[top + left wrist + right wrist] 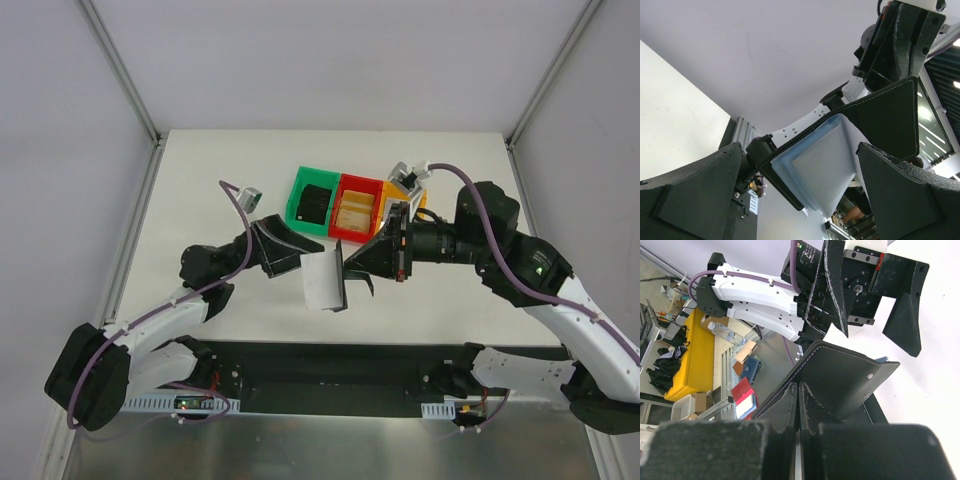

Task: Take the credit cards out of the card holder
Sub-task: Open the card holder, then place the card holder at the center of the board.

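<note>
The black card holder (350, 272) hangs open in the air between my two grippers. My right gripper (799, 390) is shut on one black flap of the card holder (840, 380); it is also seen from above (368, 262). In the left wrist view the card holder (890, 115) shows its pale blue-white inner sleeves, standing out from the black cover. From above, the sleeves are white and point toward my left gripper (292, 250). My left gripper (800, 200) is open, with its fingers (695, 195) wide apart either side of the sleeves, not gripping them.
Three small bins stand in a row behind the grippers: green (300, 190) with a black object inside, red (357, 183) with tan pieces inside, and yellow (397, 186) partly hidden by the right arm. The white table (200, 180) extends on both sides.
</note>
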Available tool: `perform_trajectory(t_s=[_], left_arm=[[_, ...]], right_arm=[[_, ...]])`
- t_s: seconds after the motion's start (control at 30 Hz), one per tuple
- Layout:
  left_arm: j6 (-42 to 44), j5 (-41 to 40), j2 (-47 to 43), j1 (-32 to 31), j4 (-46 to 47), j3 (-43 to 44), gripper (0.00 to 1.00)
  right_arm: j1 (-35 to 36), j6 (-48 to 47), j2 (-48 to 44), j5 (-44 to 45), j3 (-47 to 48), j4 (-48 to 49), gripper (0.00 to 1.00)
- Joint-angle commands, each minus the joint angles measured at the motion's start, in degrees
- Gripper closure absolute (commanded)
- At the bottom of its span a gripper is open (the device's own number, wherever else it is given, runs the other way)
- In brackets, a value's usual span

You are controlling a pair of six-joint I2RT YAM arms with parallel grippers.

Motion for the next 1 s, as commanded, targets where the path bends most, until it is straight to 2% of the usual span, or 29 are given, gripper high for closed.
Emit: perform_trajectory(t_s=[0.0, 0.13, 0.27, 0.33, 0.43, 0.53, 0.8, 0.87, 0.9, 0.97], left_arm=[[-1.1, 3.4, 0.2, -0.9, 22.9, 4.3, 0.01], [-0.2, 5.9, 3.0, -4.1, 22.9, 7.6, 0.01], [0.1, 8.1, 5.5, -6.4, 22.9, 10.1, 0.09], [0.5, 9.0, 6.0, -6.9, 22.9, 10.8, 0.16], [0.8, 9.3, 5.9, -7.0, 22.9, 10.5, 0.35], [0.8, 9.8, 5.4, -6.9, 22.9, 10.3, 0.49], [1.4, 10.6, 4.5, -7.7, 22.9, 10.3, 0.69], [1.5, 10.7, 4.3, -7.7, 22.9, 10.2, 0.83], [1.6, 11.0, 4.2, -7.8, 22.9, 10.1, 0.99], [1.6, 11.0, 4.0, -7.8, 22.9, 9.8, 1.0]], right_arm=[[0.0, 2.0, -1.5, -2.6, -0.1, 5.2, 1.0], [0.0, 2.8, -1.5, -3.4, -0.7, 6.5, 1.0], [0.0, 3.2, -1.7, -3.6, -1.1, 7.0, 1.0], [0.0, 3.0, -1.9, -3.4, -1.3, 7.0, 1.0], [-0.1, 2.8, -2.3, -3.1, -1.5, 6.9, 1.0], [-0.3, 2.5, -2.9, -2.9, -1.7, 6.8, 1.0], [-0.7, 2.7, -3.1, -2.9, -3.0, 7.6, 1.0], [-0.7, 2.7, -3.1, -2.8, -3.3, 7.6, 1.0], [-0.9, 2.7, -3.1, -2.8, -3.4, 7.7, 1.0], [-1.1, 2.6, -3.3, -2.7, -3.8, 7.6, 1.0]])
